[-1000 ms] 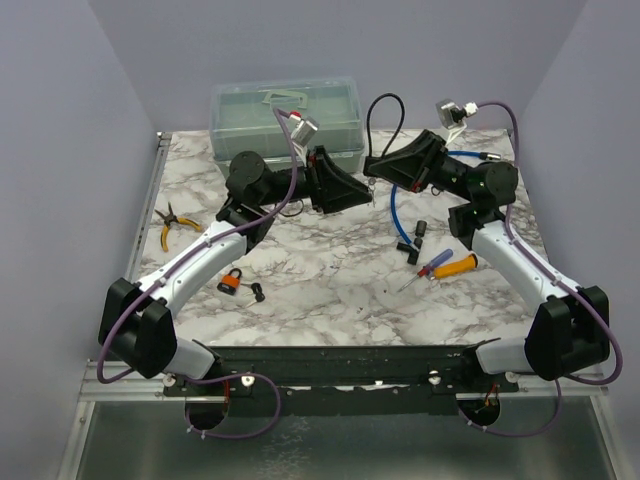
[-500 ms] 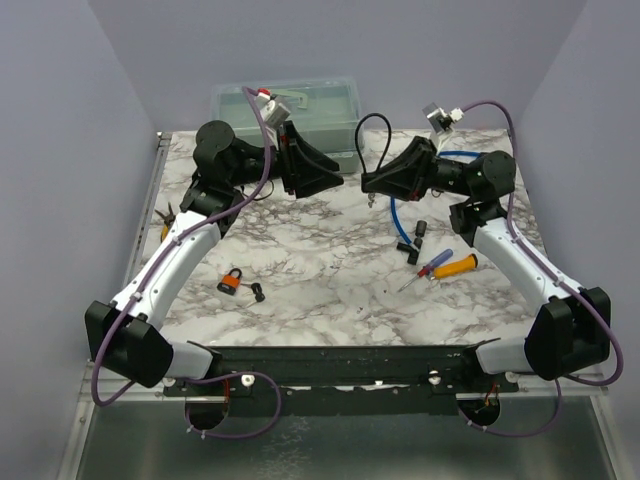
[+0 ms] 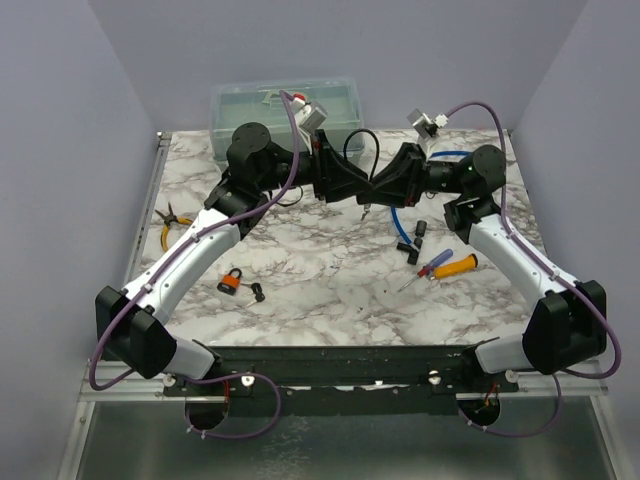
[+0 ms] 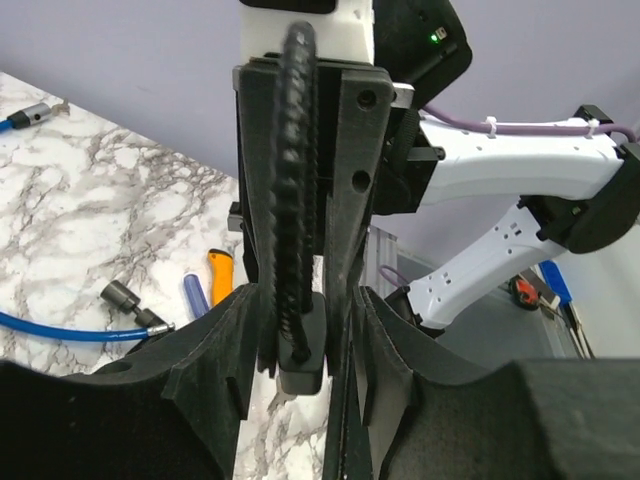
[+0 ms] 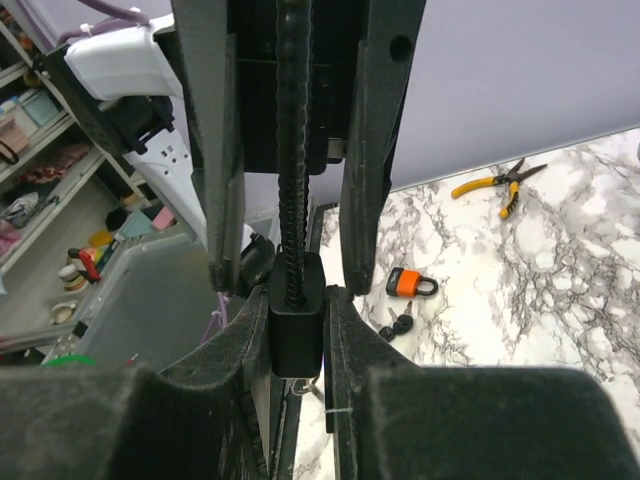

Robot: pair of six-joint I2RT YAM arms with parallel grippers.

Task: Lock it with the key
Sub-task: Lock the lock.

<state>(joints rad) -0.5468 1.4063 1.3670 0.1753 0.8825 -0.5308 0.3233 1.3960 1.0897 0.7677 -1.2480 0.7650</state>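
Observation:
My right gripper (image 3: 374, 189) is shut on the black body of a cable lock (image 5: 297, 328), held above the table's middle. The lock's black cable (image 3: 352, 143) loops up behind it. A small silver key (image 3: 365, 207) hangs beneath the lock body. My left gripper (image 3: 358, 187) meets the right one tip to tip. Its jaws stand open on either side of the lock (image 4: 301, 345) and of the right gripper's fingers, and I cannot tell if they touch. In the right wrist view the left gripper's fingers (image 5: 372, 150) flank the cable.
An orange padlock (image 3: 231, 281) with keys (image 3: 258, 292) lies at the front left. Yellow pliers (image 3: 172, 222) lie at the left edge. Screwdrivers (image 3: 445, 265), black bits (image 3: 411, 246) and a blue cable (image 3: 397, 212) lie at the right. A clear plastic box (image 3: 285, 112) stands at the back.
Both arms have moved a little. The left gripper moved left and then back right, and the right gripper came down a little with the lock; the two are again close together over the table's middle.

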